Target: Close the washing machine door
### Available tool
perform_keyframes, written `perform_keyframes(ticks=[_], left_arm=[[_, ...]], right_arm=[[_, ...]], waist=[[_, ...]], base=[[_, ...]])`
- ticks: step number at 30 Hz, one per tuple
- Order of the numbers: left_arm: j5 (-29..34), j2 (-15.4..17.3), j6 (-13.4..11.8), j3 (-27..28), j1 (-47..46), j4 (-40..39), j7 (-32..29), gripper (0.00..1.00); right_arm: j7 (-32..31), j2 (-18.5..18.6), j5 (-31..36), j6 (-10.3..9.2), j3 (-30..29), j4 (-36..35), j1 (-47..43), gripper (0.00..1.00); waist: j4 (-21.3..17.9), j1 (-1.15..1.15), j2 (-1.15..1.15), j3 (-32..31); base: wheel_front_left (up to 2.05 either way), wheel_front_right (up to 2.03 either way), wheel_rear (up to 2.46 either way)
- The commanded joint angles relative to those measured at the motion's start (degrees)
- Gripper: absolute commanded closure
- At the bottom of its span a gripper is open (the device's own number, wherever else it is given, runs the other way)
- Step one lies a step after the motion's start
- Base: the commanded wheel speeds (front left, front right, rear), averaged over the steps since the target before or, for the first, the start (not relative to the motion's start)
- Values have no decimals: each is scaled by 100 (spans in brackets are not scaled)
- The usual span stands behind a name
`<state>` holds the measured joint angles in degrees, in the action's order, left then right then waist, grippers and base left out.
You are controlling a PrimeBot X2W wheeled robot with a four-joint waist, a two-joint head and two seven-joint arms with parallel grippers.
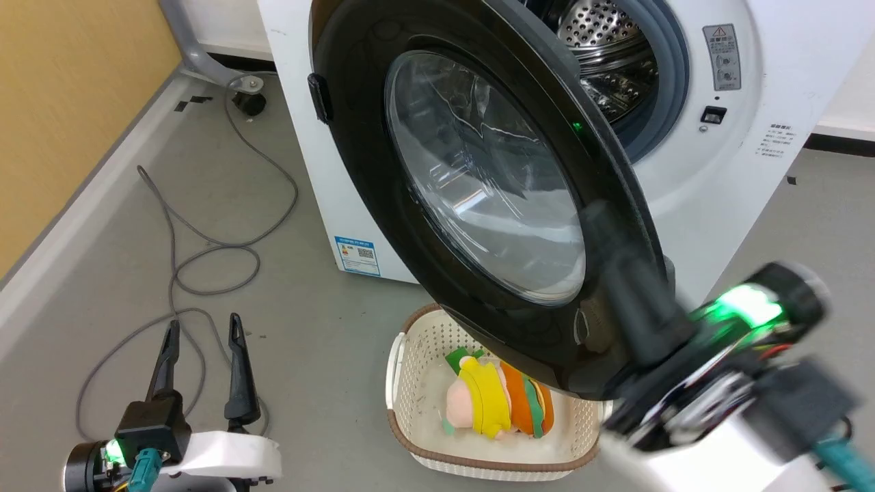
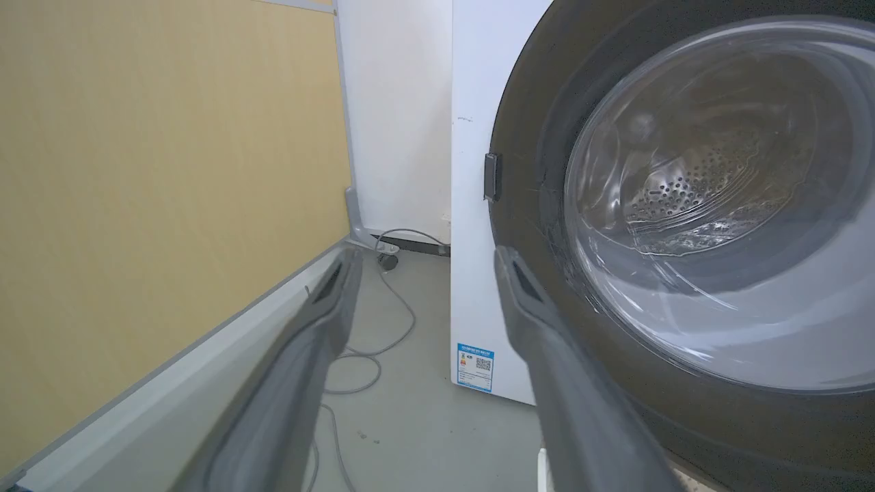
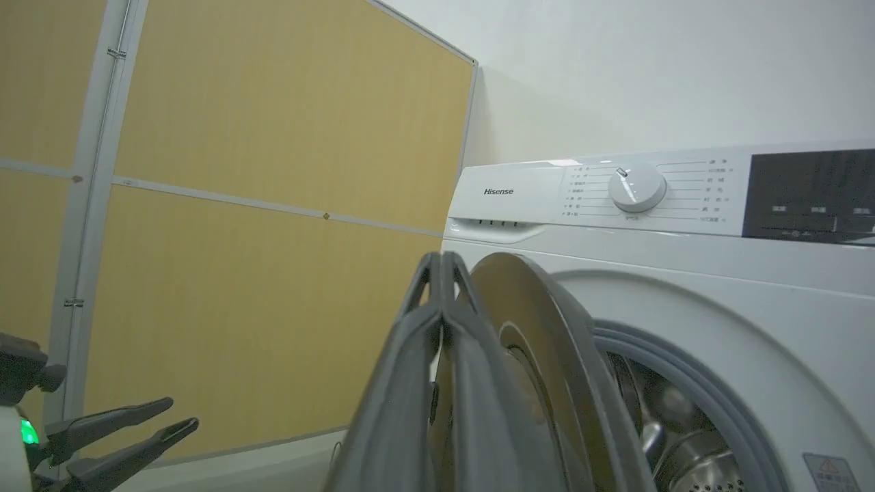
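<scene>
The washing machine [image 1: 724,178] is a white front-loader whose steel drum [image 1: 601,41] shows through the port. The washing machine door [image 1: 362,178], a black ring around a clear glass bowl, stands partly open, hinged on the left. My right gripper [image 1: 605,232], blurred, is shut and empty, its fingers moving in front of the door's outer face near the free edge. In the right wrist view the right gripper [image 3: 441,263] sits just left of the door [image 3: 540,321]. My left gripper [image 1: 202,338] hangs open low at the left, away from the door [image 2: 683,205]; the left gripper [image 2: 427,263] holds nothing.
A cream perforated basket [image 1: 410,355] with a plush toy [image 1: 492,403] sits on the floor under the door. Grey cables [image 1: 205,253] loop across the floor at the left. A yellow wall panel [image 1: 61,102] runs along the left, with a caster foot [image 1: 249,102] behind.
</scene>
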<state>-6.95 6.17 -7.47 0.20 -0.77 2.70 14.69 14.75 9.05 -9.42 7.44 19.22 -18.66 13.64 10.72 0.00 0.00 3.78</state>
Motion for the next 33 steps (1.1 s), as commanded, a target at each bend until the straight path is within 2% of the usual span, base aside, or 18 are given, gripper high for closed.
perform_keyframes(ticks=[1,7,11,19,25,28,33], left_arm=[[62,-34,37,39,92,11,30,0],[133,-116,121,129,101,8,30,0],[170,-159,177,166,74,21,30,0],[253,-241,267,113,-25,39,30,0],[284,-282,283,55,-127,21,30,0],[292,-295,271,43,-172,-8,30,0],[268,-313,263,-26,-332,-49,30,0]], right_arm=[[25,230,56,5,293,127,17,100],[25,568,281,5,675,720,-222,100],[25,673,377,5,666,1258,-329,100],[25,665,315,5,185,2037,-339,100],[25,505,-22,5,-447,2447,-224,100],[25,352,-362,5,-843,2715,-45,100],[25,325,-483,5,-1187,3123,534,100]], waist=[[-7,0,0,4],[-40,0,0,35],[-67,0,0,83],[-101,0,0,239],[-111,0,0,440],[-153,0,0,591],[-181,0,0,934]], base=[[0,0,0],[0,0,0],[0,0,0],[0,0,0],[0,0,0],[0,0,0],[0,0,0]])
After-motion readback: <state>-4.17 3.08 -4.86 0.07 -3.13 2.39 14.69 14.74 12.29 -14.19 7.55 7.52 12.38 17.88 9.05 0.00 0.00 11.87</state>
